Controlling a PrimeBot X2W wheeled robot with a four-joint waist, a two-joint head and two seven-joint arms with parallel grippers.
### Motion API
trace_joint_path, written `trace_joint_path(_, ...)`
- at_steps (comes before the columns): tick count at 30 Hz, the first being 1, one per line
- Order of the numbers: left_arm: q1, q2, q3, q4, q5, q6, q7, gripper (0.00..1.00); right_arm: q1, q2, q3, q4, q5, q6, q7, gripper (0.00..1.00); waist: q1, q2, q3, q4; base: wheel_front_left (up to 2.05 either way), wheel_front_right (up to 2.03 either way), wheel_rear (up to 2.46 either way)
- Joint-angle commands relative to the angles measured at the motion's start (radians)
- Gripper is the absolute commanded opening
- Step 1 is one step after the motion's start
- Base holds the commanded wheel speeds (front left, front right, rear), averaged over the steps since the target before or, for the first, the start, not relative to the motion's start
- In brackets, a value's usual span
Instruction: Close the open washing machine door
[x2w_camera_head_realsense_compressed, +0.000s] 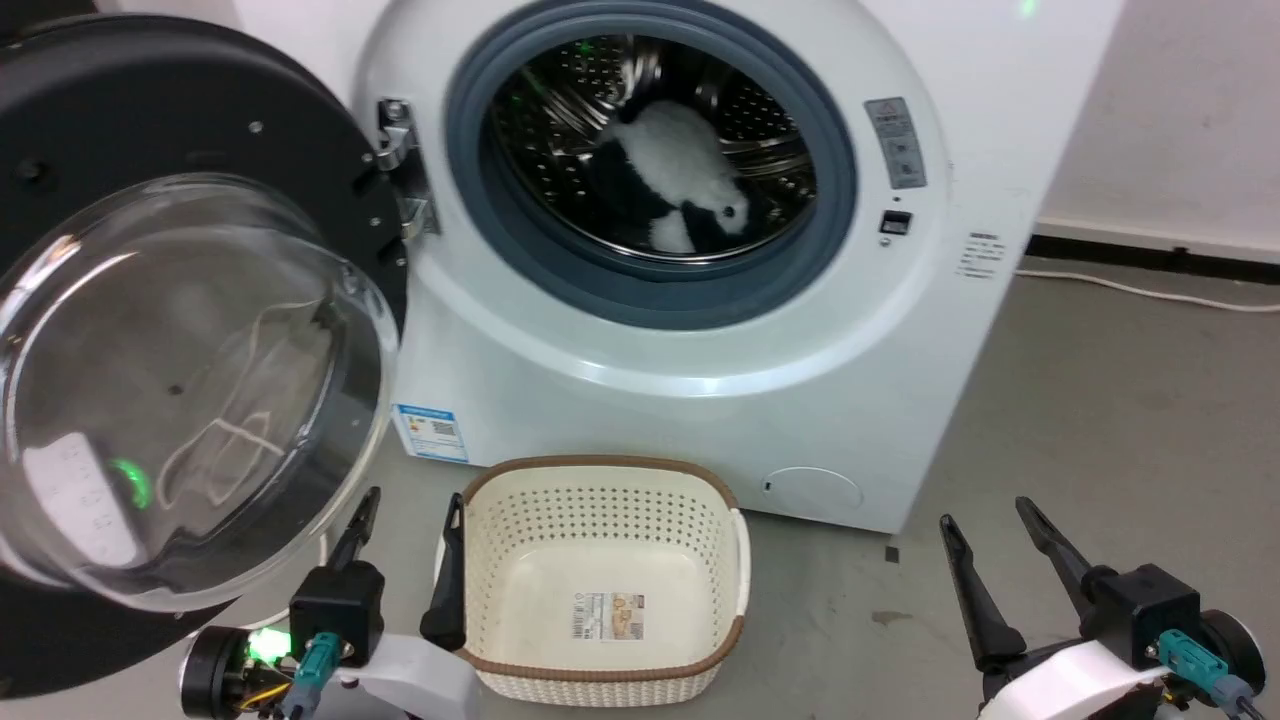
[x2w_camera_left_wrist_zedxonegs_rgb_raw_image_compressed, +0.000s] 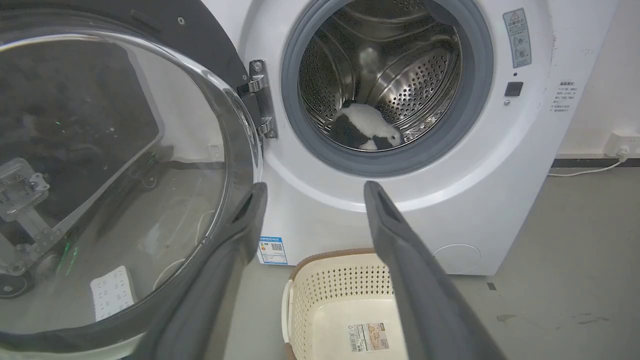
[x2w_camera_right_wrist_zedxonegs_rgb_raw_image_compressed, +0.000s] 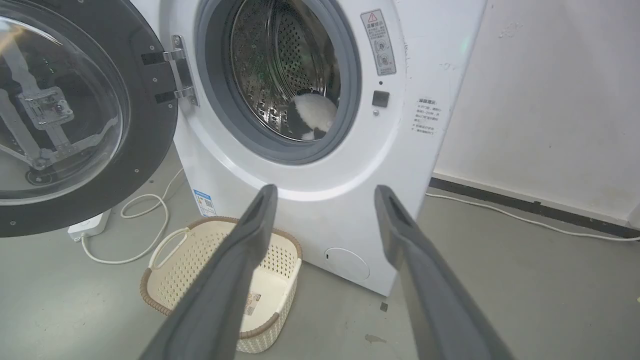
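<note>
Hanging open, the washing machine door (x2w_camera_head_realsense_compressed: 190, 380) sits just beside the spread fingers of the left gripper (x2w_camera_head_realsense_compressed: 412, 500) — right gripper (x2w_camera_head_realsense_compressed: 985, 512) likewise spread, empty.

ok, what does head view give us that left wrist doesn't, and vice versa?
Head view extra: the right gripper, jaws open, at lower right. Left wrist extra: a white wall socket right of the washing machine, a cable leading to it. Shared: the washing machine door swung open at left, a black-and-white plush toy in the drum, the cream basket, the left gripper with jaws open.
</note>
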Motion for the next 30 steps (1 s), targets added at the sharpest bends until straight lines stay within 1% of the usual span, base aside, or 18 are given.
trace_joint_path(1, 0.011, 0.005, -0.007, -0.005, -0.001, 0.004, -0.009, 1.0, 0.015, 0.001, 0.001, 0.001, 0.008, 0.0, -0.01, 1.0, 0.0, 0.0, -0.003, 0.012, 0.0, 0.0, 0.0)
trace_joint_path(18, 0.037, 0.023, -0.035, -0.021, -0.006, 0.035, -0.045, 1.0, 0.003, 0.002, 0.061, 0.023, 0.008, 0.0, -0.045, 1.0, 0.0, 0.0, -0.002, 0.092, 0.0, 0.0, 0.0)
trace_joint_path(30, 0.042, 0.034, -0.058, -0.021, -0.009, 0.045, -0.07, 1.0, 0.004, 0.001, 0.093, 0.036, 0.014, 0.0, -0.071, 1.0, 0.0, 0.0, -0.008, 0.137, 0.0, 0.0, 0.0)
